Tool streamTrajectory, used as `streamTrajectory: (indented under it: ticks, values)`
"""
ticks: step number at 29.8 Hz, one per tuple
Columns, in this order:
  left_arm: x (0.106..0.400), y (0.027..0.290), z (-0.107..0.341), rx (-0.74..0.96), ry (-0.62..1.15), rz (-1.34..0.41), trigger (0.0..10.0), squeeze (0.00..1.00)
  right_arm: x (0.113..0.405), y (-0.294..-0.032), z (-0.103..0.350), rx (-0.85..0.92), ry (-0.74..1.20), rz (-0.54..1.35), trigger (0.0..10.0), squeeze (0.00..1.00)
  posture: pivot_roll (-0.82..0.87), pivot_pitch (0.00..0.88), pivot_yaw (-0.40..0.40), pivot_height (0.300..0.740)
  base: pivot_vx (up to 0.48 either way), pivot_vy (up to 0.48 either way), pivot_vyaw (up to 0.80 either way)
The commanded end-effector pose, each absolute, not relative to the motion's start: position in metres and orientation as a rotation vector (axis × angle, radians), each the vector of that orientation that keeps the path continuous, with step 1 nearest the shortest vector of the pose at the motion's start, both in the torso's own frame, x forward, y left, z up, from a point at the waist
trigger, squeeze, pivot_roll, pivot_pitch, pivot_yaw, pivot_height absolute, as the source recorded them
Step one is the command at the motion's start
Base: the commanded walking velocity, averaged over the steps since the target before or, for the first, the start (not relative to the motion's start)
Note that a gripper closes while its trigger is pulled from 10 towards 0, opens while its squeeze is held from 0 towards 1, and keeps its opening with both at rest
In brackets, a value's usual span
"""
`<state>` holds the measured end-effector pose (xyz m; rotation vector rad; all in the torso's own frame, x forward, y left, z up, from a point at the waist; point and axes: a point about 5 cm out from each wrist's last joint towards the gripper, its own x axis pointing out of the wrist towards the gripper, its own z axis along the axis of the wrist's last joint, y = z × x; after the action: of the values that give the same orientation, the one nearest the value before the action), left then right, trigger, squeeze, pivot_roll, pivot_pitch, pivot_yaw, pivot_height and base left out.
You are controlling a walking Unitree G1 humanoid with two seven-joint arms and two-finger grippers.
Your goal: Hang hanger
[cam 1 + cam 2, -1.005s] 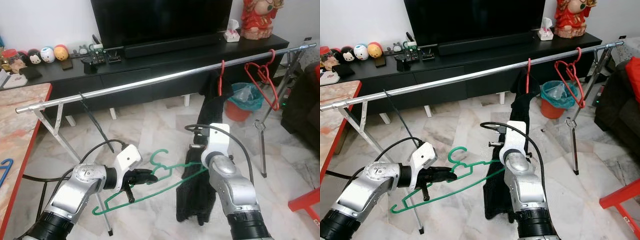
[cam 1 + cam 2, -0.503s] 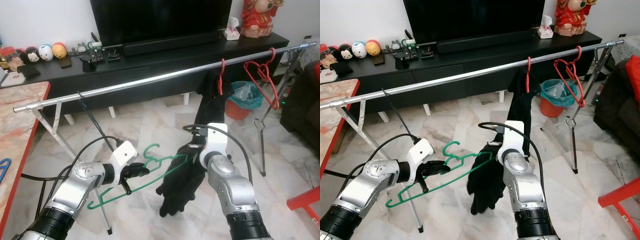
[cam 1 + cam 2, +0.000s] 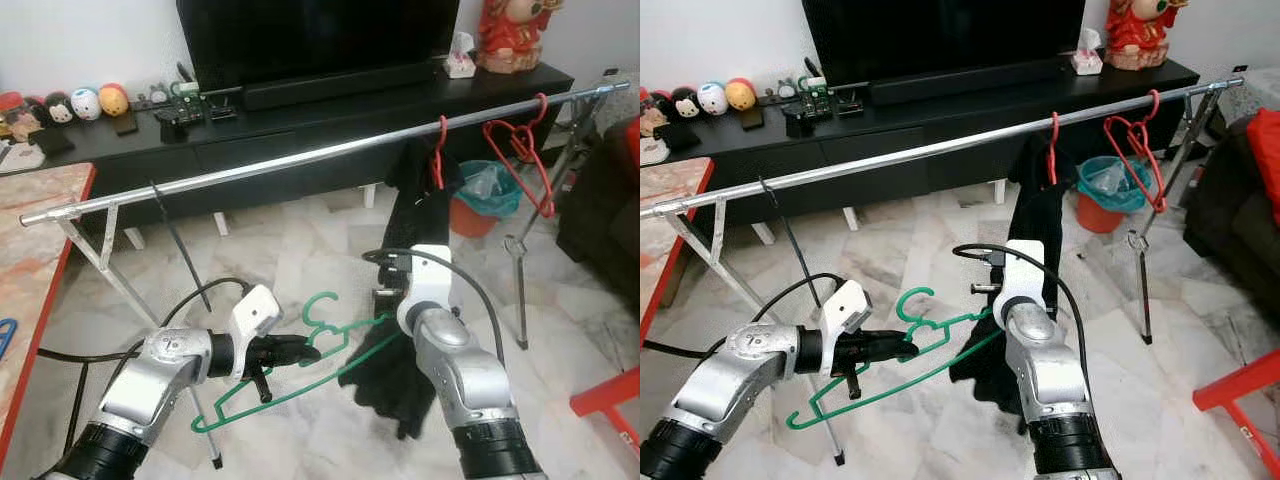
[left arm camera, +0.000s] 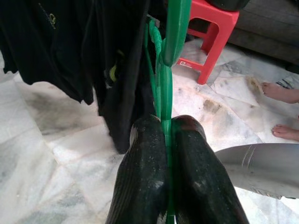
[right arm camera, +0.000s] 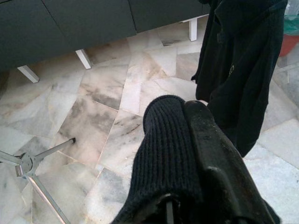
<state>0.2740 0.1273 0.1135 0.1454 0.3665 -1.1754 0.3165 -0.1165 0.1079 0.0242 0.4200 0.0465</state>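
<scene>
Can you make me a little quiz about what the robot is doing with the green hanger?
1. True or false: the left gripper is shut on the green hanger.
2. What does the right gripper hold? A) a red hanger B) black cloth C) a toy
3. Fill in: two red hangers hang on the silver ____.

Key: 1 true. 2 B. 3 rail.

My green hanger (image 3: 300, 372) looks like smooth glossy plastic, the black garment (image 5: 163, 154) ribbed knit cloth (matt), the rail (image 3: 300, 160) shiny metal.
</scene>
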Motion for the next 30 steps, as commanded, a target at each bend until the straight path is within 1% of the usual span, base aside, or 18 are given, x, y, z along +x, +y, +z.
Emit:
streamTrajectory:
  ticks: [1, 5, 11, 13, 20, 22, 24, 30]
  values:
    - [0.277, 0.128, 0.115, 0.175, 0.361, -1.143, 10.0, 0.0, 0.321, -0.104, 0.128, 0.031, 0.354, 0.094, 10.0, 0.0, 0.01, 0.031, 0.052, 0.74, 0.0, 0.0, 0.0]
    - [0.284, 0.131, 0.109, 0.202, 0.38, -1.063, 10.0, 0.0, 0.319, -0.096, 0.131, 0.042, 0.347, 0.118, 10.0, 0.0, 0.0, 0.024, 0.052, 0.74, 0.0, 0.0, 0.0]
    - [0.295, 0.132, 0.111, 0.231, 0.345, -0.945, 10.0, 0.0, 0.316, -0.09, 0.129, 0.047, 0.359, 0.128, 10.0, 0.0, 0.0, 0.0, 0.051, 0.74, 0.0, 0.0, 0.0]
    - [0.3, 0.134, 0.111, 0.245, 0.339, -0.886, 10.0, 0.0, 0.314, -0.089, 0.127, 0.046, 0.368, 0.124, 10.0, 0.0, 0.01, 0.0, 0.05, 0.74, 0.0, 0.0, 0.0]
    - [0.308, 0.14, 0.112, 0.301, 0.346, -0.803, 10.0, 0.0, 0.313, -0.091, 0.124, 0.048, 0.377, 0.111, 10.0, 0.0, 0.01, 0.0, 0.05, 0.74, 0.0, 0.0, 0.0]
    - [0.311, 0.145, 0.113, 0.344, 0.343, -0.77, 10.0, 0.0, 0.313, -0.091, 0.124, 0.047, 0.377, 0.105, 10.0, 0.0, 0.01, 0.0, 0.05, 0.74, 0.0, 0.0, 0.0]
    - [0.313, 0.147, 0.115, 0.342, 0.343, -0.749, 10.0, 0.0, 0.314, -0.092, 0.124, 0.048, 0.377, 0.1, 10.0, 0.0, 0.01, 0.0, 0.049, 0.74, 0.0, 0.0, 0.0]
    - [0.326, 0.161, 0.126, 0.363, 0.276, -0.583, 10.0, 0.0, 0.313, -0.096, 0.12, 0.046, 0.389, 0.075, 10.0, 0.0, 0.02, 0.0, 0.046, 0.74, 0.0, 0.0, 0.0]
